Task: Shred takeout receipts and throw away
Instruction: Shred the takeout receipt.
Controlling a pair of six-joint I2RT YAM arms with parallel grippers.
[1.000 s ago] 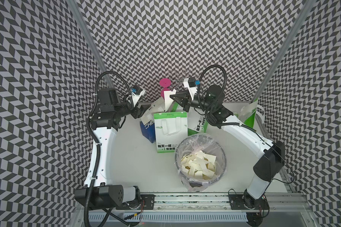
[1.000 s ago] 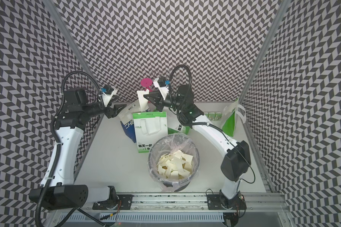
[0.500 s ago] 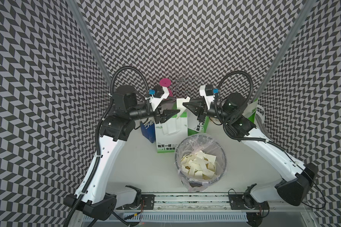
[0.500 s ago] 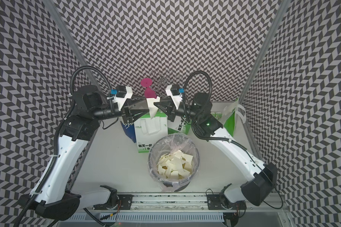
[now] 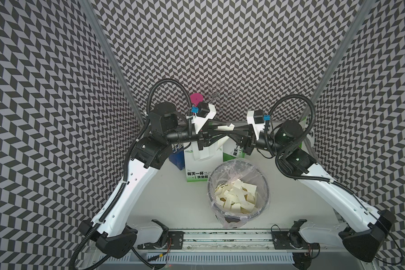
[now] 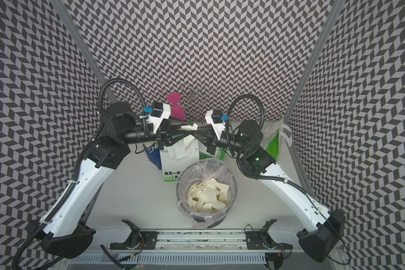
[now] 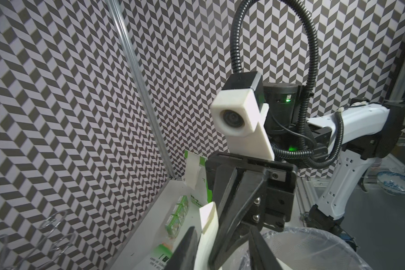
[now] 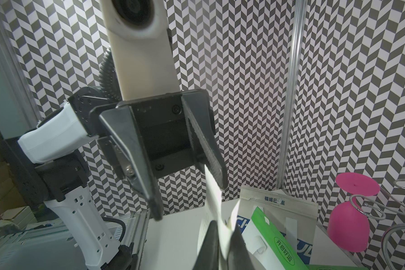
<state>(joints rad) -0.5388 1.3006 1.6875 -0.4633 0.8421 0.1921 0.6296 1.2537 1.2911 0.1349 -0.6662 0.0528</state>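
Arms now meet tip to tip.
Right gripper (image 8: 223,233) clamps receipt (image 8: 213,194); left gripper (image 8: 189,199) narrows around it, not yet gripping. Tear next, I reckon.

You're in a robot lab cell, not a home or shop. Black-and-white chevron panels (image 5: 220,46) wall off three sides, held by aluminium posts (image 5: 114,63). The left arm (image 5: 131,187) and right arm (image 5: 325,185) mount on a metal rail (image 5: 220,233) fronting a plain white tabletop (image 5: 173,205). Black cable conduit (image 5: 167,80) loops overhead, and there's a camera (image 7: 234,117) on each wrist.
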